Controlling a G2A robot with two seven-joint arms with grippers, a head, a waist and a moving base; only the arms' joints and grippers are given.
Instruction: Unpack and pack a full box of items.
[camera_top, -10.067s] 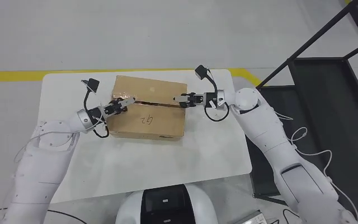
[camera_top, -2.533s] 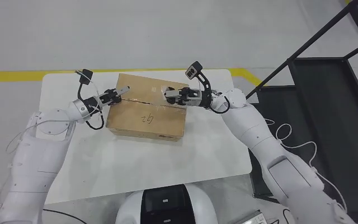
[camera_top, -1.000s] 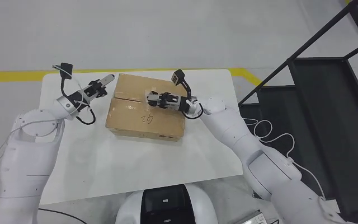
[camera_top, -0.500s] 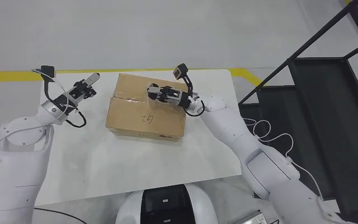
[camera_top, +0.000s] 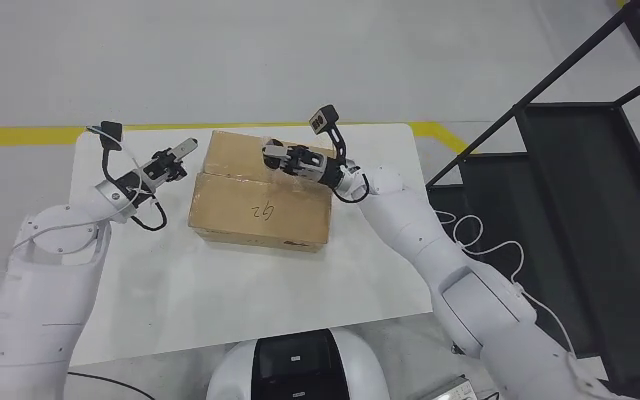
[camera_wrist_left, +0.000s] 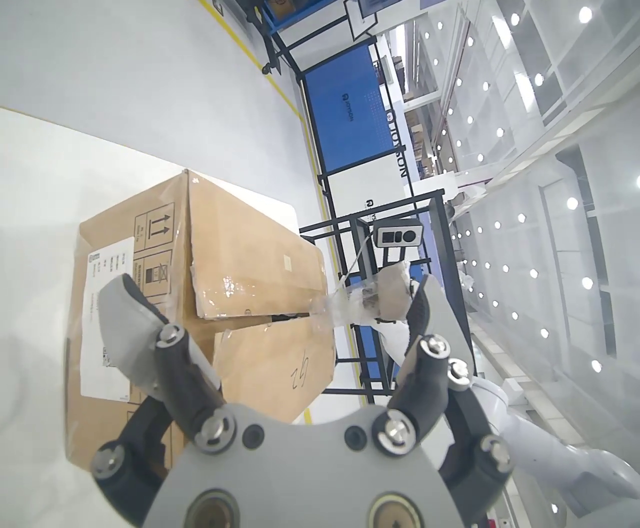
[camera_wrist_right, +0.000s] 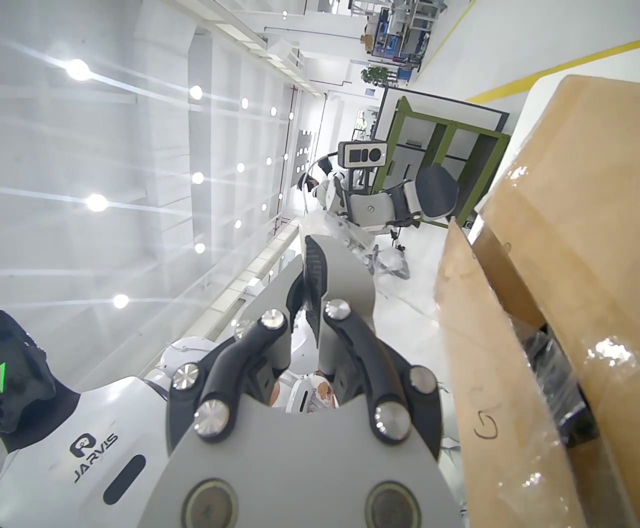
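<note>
The stiff, likely heavy brown cardboard box (camera_top: 262, 200) opens best at its seam, where the right gripper (camera_top: 269, 154) pinches clear tape (camera_wrist_left: 334, 303); the left gripper (camera_top: 189, 147) hangs spread.

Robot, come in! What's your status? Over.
Left gripper open, beside cardboard box. Right gripper shut on peeled tape above seam. Box not yet opened; tape trailing from seam.

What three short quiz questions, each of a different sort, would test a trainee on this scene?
1. True or false: the left gripper has its jaws shut on the cardboard box.
2. What do the right gripper's jaws pinch? A clear tape; B a knife; C a bottle.
3. Fill in: the box stands on a white ____.
Key: 1 false, the jaws are open beside the box; 2 A; 3 table.
</note>
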